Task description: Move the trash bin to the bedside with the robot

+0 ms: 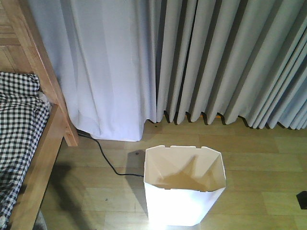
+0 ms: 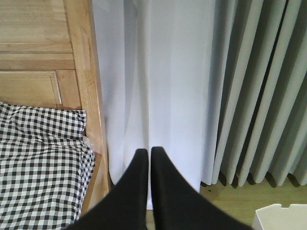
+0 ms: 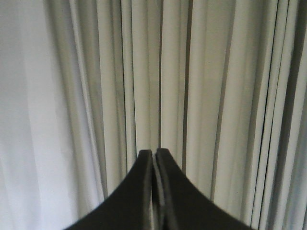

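Observation:
The white trash bin stands upright on the wooden floor, a little right of the bed, its cream inside empty. A corner of its rim shows in the left wrist view. The bed's light-brown wooden frame and black-and-white checked bedding are at the left; they also show in the left wrist view, frame and bedding. My left gripper is shut and empty, pointing at the white curtain beside the bedpost. My right gripper is shut and empty, facing the grey curtain. Neither touches the bin.
White curtain and grey pleated curtains hang to the floor behind the bin. A black cable runs along the floor from the bedpost to the bin's left side. A small black object sits at the right edge.

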Robot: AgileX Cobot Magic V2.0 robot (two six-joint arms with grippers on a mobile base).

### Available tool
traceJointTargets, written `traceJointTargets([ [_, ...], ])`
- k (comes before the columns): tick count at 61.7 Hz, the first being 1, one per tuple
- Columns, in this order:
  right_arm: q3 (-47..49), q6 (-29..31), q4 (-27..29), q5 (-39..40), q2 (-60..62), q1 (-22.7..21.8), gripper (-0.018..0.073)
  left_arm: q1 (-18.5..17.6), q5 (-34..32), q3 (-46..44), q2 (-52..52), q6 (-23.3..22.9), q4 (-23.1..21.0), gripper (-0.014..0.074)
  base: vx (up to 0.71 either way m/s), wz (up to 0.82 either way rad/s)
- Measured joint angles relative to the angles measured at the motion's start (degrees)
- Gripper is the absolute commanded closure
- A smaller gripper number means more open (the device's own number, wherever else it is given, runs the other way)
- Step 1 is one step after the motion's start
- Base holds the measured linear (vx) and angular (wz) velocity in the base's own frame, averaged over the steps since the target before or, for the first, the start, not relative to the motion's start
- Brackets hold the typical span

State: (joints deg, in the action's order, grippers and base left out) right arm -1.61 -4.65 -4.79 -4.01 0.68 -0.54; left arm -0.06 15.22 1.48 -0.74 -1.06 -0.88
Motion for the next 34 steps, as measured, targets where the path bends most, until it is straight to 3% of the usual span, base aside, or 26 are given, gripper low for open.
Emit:
traceJointTargets([
  [34, 0.0, -0.18, 0.0, 0.0, 0.0, 0.0, 0.0569, 0.0, 0.0, 0.0, 0.0, 0.0, 0.0, 0.0603, 0.0, 0.0],
])
